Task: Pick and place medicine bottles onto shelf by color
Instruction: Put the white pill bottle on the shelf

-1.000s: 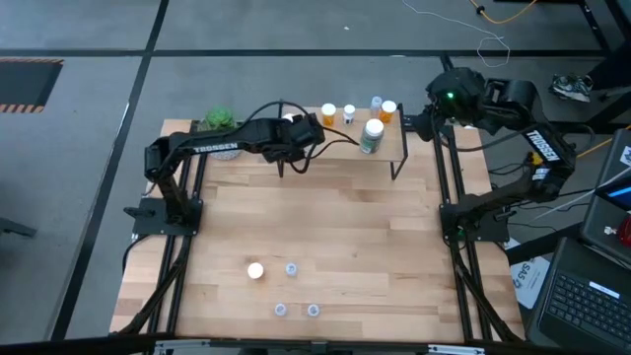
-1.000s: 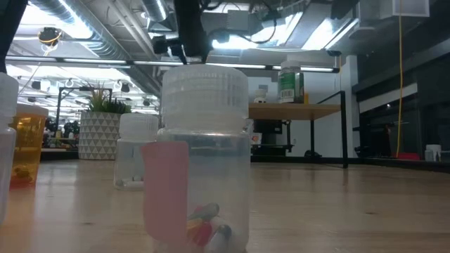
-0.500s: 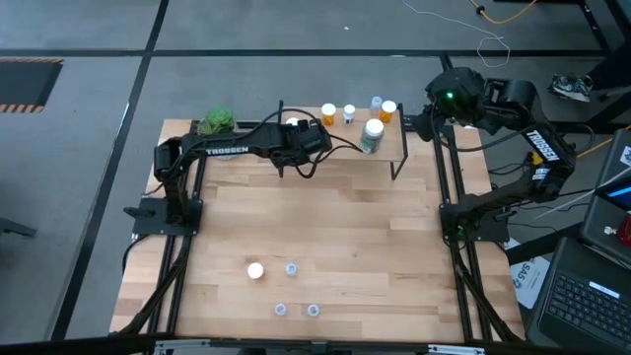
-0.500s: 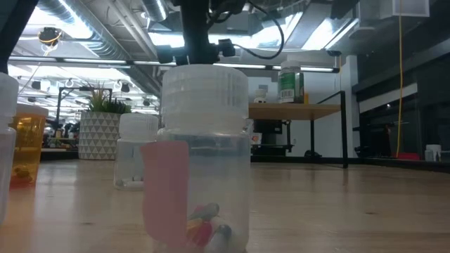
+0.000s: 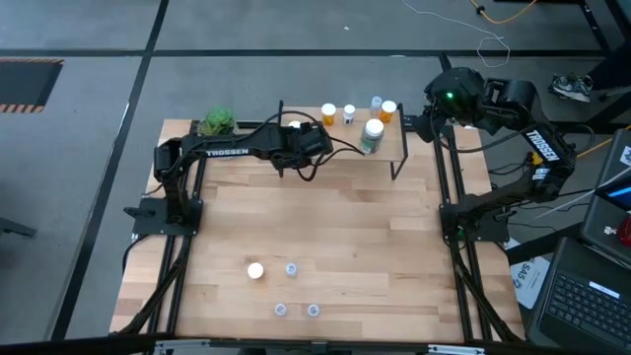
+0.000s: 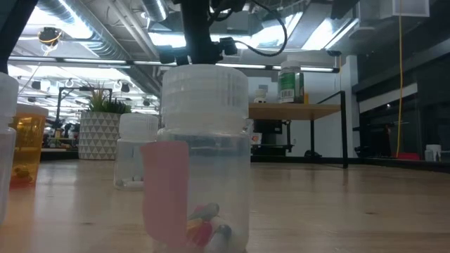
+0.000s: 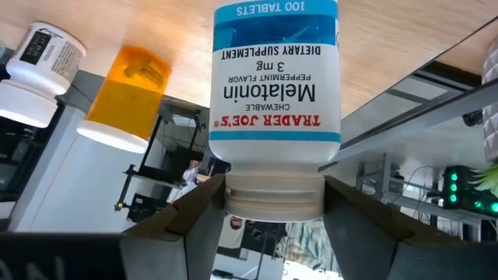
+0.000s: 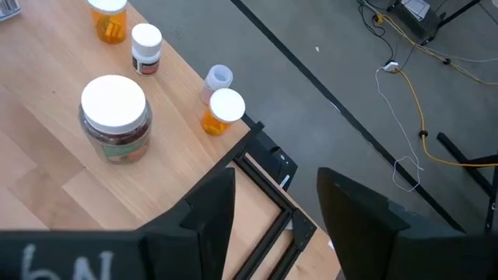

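Left gripper (image 7: pixel 274 204) is sitting over the shelf (image 5: pixel 389 148), fingers (image 7: pixel 191 225) flanking the cap of the white Melatonin bottle (image 7: pixel 274 93); grip or gap, cannot tell. Bottle is standing on the shelf near an orange bottle (image 7: pixel 124 92). Right gripper (image 8: pixel 274 201) is hanging parted, empty, past the shelf's right end.

Orange bottle (image 6: pixel 20 158) cut off by low view's left edge | white bottle (image 7: pixel 274 109) top cropped in left wrist view | shelf (image 5: pixel 394 148) partly covered by left arm in high view | tiny clear bottles (image 5: pixel 292 268) contents too small to tell
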You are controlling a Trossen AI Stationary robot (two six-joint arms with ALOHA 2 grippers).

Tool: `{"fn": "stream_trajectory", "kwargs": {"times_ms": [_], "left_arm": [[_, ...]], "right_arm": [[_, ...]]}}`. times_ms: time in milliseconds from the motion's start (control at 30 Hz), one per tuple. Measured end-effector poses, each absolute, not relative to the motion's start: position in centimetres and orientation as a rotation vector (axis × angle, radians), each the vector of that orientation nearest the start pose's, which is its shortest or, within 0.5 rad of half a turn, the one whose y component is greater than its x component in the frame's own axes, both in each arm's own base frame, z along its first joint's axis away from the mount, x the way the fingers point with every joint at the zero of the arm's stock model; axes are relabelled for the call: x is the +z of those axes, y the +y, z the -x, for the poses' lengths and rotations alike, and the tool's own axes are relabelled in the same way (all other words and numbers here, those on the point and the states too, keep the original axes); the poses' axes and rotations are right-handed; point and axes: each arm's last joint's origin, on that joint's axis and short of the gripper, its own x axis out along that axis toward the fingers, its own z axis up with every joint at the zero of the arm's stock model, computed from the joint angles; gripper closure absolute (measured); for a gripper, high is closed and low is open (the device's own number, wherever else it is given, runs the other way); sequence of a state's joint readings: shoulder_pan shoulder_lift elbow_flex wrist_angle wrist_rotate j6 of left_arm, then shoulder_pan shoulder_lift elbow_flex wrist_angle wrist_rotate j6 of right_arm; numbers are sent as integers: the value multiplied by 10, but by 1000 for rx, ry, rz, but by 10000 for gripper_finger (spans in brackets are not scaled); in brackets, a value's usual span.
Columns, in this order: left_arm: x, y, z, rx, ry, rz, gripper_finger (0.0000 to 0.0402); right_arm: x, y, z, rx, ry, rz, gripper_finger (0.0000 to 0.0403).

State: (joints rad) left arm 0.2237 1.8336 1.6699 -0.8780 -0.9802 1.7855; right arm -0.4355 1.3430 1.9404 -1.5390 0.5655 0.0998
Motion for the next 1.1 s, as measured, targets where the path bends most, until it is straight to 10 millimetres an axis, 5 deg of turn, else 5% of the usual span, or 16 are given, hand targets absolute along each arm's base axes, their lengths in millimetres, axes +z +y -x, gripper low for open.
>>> {"fn": "stream_trajectory", "kwargs": {"times_ms": [1100], "left_arm": [[316,111,-374,167,1852,-1776,187]], "right_arm": [[474,-91,-160,-968,932,-18,218]]}}
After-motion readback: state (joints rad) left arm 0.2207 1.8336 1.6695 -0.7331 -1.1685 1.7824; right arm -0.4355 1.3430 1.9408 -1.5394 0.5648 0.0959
